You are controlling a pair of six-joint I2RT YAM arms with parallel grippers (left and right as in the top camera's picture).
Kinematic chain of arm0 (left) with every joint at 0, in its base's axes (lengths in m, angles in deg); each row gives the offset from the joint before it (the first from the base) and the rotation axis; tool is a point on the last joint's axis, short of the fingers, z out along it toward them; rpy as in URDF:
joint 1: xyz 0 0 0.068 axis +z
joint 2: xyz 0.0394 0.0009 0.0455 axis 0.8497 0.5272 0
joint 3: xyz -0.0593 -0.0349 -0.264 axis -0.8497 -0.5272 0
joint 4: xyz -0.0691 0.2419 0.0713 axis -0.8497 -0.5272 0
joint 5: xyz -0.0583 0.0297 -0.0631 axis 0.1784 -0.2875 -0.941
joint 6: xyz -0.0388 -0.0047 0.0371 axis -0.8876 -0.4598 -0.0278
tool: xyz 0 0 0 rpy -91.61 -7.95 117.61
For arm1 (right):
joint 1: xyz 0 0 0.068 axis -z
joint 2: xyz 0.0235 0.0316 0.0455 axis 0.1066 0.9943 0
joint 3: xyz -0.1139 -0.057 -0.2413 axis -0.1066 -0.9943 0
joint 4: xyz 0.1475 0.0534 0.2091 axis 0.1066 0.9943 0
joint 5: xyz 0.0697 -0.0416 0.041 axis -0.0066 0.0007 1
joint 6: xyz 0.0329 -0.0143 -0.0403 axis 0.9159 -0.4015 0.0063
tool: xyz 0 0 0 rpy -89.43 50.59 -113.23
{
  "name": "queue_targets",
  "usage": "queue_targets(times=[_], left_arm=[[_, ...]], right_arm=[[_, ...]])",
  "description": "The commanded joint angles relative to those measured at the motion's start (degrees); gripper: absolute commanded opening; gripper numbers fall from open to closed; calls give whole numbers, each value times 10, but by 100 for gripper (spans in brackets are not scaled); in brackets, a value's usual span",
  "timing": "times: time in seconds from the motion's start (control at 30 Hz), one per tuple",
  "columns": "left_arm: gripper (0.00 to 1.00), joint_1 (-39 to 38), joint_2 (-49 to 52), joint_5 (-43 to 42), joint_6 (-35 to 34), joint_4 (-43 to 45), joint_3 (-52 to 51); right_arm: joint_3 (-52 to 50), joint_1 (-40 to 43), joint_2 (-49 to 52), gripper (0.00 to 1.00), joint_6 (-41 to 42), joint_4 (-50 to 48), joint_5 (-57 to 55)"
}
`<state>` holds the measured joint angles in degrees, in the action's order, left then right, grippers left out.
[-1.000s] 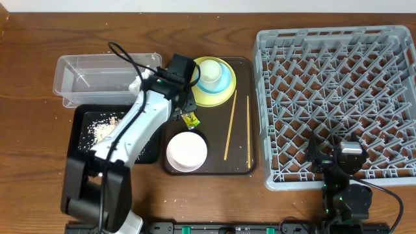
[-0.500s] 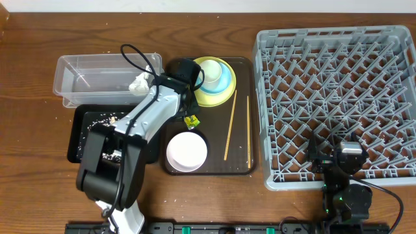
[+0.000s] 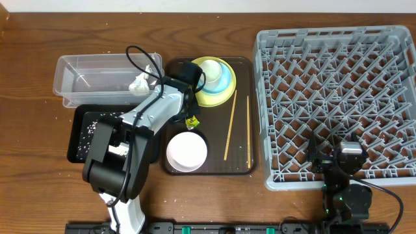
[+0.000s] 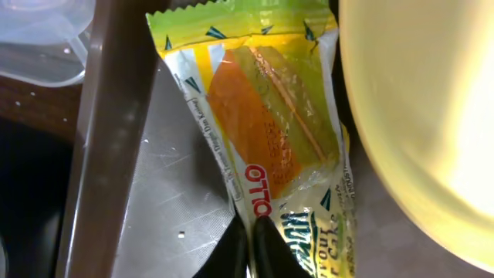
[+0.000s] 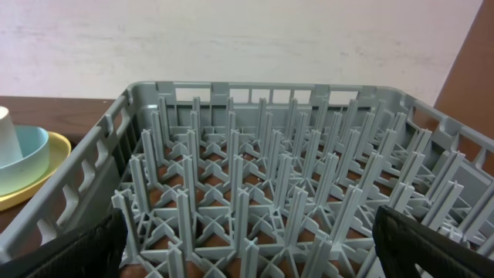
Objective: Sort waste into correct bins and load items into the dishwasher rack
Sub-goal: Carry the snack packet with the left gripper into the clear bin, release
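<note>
just beside the yellow plate, left pincer closed on near end of snack wrapper

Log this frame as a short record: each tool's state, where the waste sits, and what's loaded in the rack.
left tool: shut on snack wrapper, by the yellow plate on the brown tray
right tool: open, empty, at the near edge of the rack
tissue: in clear tub
crumbs: in black tray
rack: nothing loaded
</note>
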<state>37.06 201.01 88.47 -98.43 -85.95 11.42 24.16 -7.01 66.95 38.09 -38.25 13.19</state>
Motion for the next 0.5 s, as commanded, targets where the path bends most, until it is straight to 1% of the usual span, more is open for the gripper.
queue_targets(times=[0.0, 0.17, 0.27, 0.37, 0.47], left_arm=[[6, -2, 4, 2, -2, -2, -5], [6, -2, -36, -33, 5, -2, 5], [6, -2, -87, -58, 5, -2, 12], [6, -1, -144, -56, 21, 2, 13], [6, 9, -208, -31, 31, 5, 13]], right_arm=[[-1, 0, 0, 99, 10, 1, -1], [-1, 0, 0, 99, 10, 1, -1], [-1, 0, 0, 99, 10, 1, -1], [-1, 0, 0, 99, 10, 1, -1], [-1, 0, 0, 99, 10, 1, -1]])
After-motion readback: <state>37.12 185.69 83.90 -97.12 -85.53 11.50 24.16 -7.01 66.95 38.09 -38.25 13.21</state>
